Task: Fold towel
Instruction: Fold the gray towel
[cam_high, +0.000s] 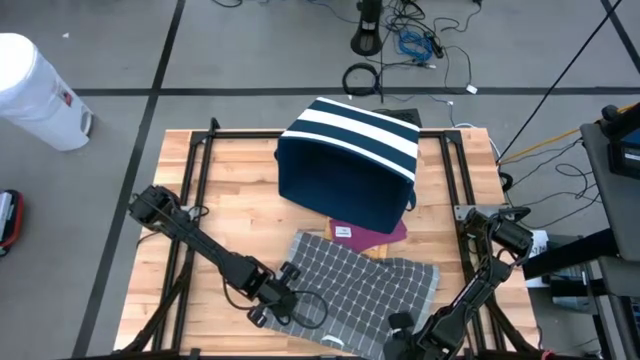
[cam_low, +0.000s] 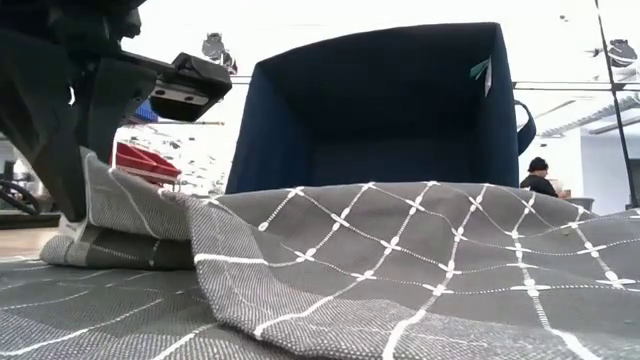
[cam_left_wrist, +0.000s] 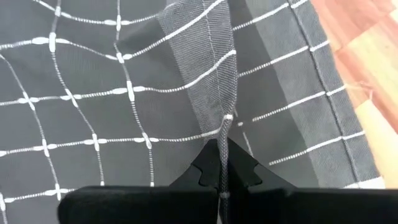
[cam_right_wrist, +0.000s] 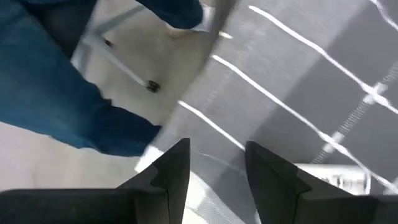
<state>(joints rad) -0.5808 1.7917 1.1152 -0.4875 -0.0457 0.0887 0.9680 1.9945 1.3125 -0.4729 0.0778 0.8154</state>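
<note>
A grey towel (cam_high: 365, 285) with a white grid lies rumpled on the wooden table's near half, and also shows in the low view (cam_low: 400, 260). My left gripper (cam_high: 272, 308) is at the towel's left edge, shut on the cloth (cam_left_wrist: 222, 168). My right gripper (cam_high: 405, 335) is at the towel's near right corner. Its fingers stand open (cam_right_wrist: 217, 171) with the towel (cam_right_wrist: 311, 81) just beyond them. I cannot tell whether they touch it. My left gripper pinches a raised fold of the towel (cam_left_wrist: 225, 127) near its left edge, between its two fingers. The fingers slant steeply down from above. The pinched cloth stands up as a narrow ridge (cam_low: 95, 190) over a lower layer, and the rest of the towel lies on the table.
A navy bin with white stripes (cam_high: 350, 160) lies on its side behind the towel, its opening (cam_low: 400, 110) toward the near edge. A maroon item with a white label (cam_high: 365, 235) sits between bin and towel. Black frame rails (cam_high: 195, 170) run along both table sides. A person (cam_low: 540, 175) is far behind.
</note>
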